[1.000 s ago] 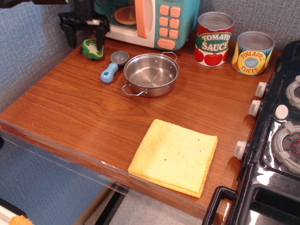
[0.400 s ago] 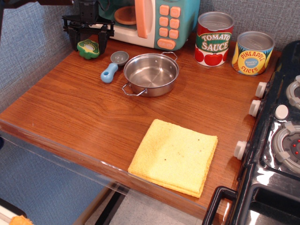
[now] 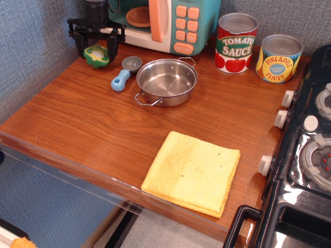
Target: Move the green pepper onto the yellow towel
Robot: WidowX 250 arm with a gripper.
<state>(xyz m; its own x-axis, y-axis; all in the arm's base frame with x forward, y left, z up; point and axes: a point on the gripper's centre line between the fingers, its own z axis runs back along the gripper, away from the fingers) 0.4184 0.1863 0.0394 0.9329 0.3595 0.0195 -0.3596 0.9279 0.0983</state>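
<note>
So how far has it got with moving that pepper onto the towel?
Barely started. The green pepper sits at the table's back left corner, far from the yellow towel, which lies bare near the front edge. The gripper is over the pepper, fingers open either side. Gripping, carrying and placing remain.

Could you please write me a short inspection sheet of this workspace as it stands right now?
Surface: wooden counter, intact.
Job's things: green pepper at the back left corner, cut face up; yellow towel flat at the front edge, nothing on it.
Clutter: steel pan, empty; blue scoop beside it; toy microwave; tomato sauce can; pineapple slices can.
Grippers: gripper over the pepper, jaws spread to either side of it, not closed on it.
Cables: nothing seen.
Surroundings: toy stove on the right, grey-blue wall behind.
</note>
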